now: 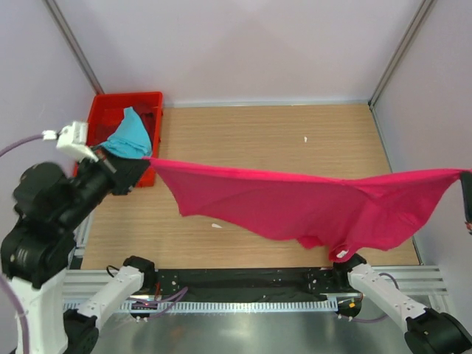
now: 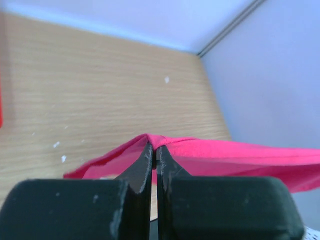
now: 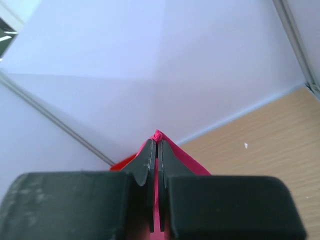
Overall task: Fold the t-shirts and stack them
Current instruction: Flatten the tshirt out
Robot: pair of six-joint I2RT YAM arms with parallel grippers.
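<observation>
Left gripper (image 2: 155, 148), right gripper (image 3: 156, 145) clamp magenta shirt (image 1: 310, 206).

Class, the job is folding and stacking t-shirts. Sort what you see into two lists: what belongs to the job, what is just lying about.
Job: pink shirt, stretched between left gripper and right gripper; blue shirt; crate.
Lying about: white scraps on table.

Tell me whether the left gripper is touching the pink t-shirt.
Touching. The left wrist view shows the left gripper closed on a fold of the pink t-shirt, with cloth pinched between its fingertips.
</observation>
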